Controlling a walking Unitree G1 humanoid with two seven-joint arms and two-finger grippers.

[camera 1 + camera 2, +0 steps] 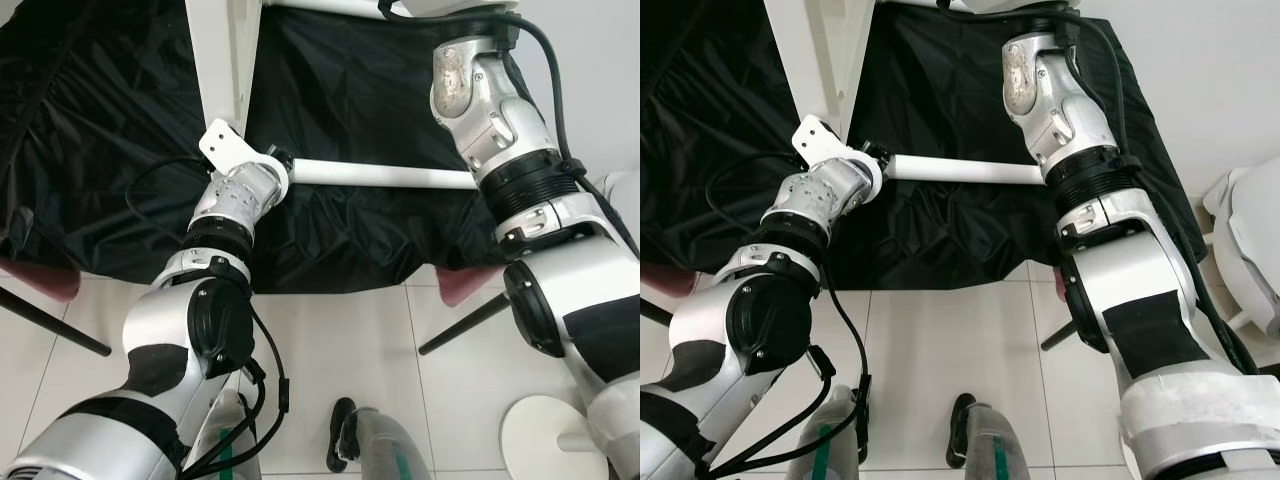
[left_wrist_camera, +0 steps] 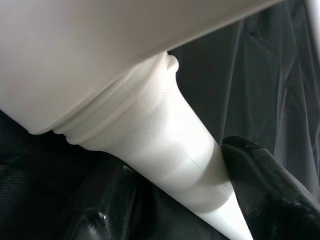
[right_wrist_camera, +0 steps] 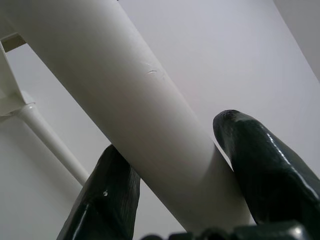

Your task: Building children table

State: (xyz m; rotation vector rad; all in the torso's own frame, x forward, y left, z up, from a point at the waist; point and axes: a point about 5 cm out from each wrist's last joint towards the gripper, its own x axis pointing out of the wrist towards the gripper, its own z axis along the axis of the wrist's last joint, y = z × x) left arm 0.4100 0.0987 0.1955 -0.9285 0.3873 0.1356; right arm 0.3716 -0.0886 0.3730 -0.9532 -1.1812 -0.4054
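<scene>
- Our left hand (image 2: 150, 220) clamps the white table leg (image 1: 960, 172) near its threaded end at the tabletop (image 1: 225, 50); slipping could cross-thread it.
- Our right hand (image 3: 180, 175) closes around 1 other leg (image 3: 125, 100) above the black sheet (image 1: 380, 100); pulling could tilt the tabletop.

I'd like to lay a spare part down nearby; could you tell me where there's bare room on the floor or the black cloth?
The white tiles between the two arms are bare down to the robot's feet. The black cloth left of the upright white panel is open too. It is crowded by the white leg, where the left gripper and the right gripper clamp legs.
</scene>
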